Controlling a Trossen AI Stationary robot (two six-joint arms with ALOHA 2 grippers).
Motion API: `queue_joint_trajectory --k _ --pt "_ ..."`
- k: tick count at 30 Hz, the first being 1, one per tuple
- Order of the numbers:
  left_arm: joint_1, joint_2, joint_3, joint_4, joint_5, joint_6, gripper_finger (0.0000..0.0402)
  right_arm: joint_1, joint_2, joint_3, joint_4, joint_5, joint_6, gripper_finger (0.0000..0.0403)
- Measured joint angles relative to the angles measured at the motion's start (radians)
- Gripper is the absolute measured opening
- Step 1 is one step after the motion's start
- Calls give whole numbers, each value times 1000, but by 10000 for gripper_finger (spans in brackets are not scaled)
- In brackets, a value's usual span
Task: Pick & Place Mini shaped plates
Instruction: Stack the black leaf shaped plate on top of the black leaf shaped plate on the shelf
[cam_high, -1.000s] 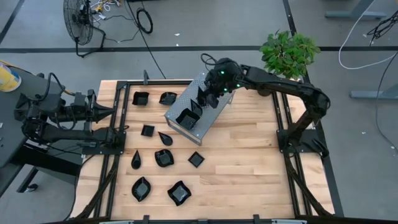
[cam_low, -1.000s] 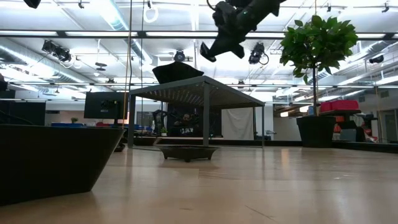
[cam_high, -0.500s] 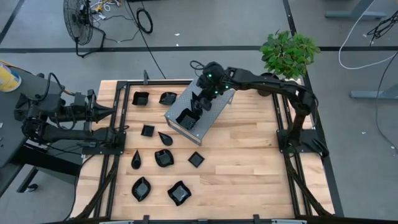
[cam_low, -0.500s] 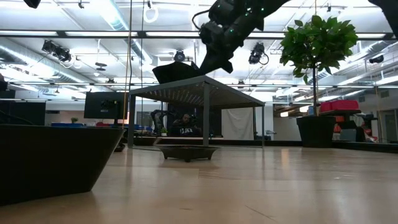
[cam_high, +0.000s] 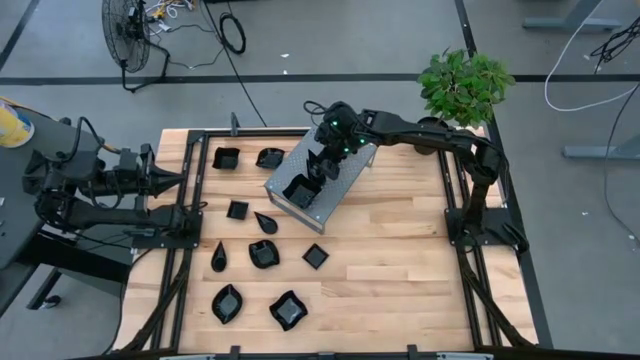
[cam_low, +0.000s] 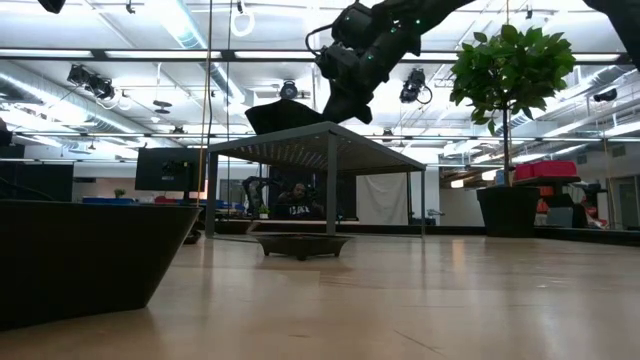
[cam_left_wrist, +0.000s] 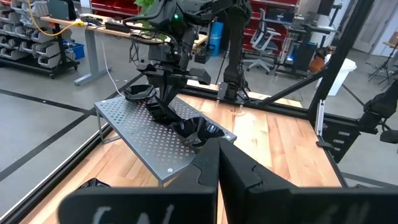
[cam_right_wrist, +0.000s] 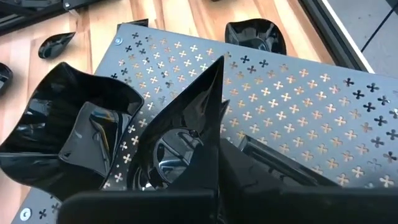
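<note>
Right gripper swung down from above onto grey perforated platform, fingers pinching black pointed plate beside wavy plate; release likely next. Left gripper pressed together, parked at table edge.

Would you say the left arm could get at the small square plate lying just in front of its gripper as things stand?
Probably yes. The left gripper is shut and parked at the table's left edge, and only the black frame rails and bare wood lie between it and the small square plate. The right gripper is busy over the perforated metal stand.
</note>
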Motion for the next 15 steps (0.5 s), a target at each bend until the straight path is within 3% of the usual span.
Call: queue_joint_trajectory --k 15 --pt "0 0 0 0 0 0 5 0 0 -24 1 1 -7 0"
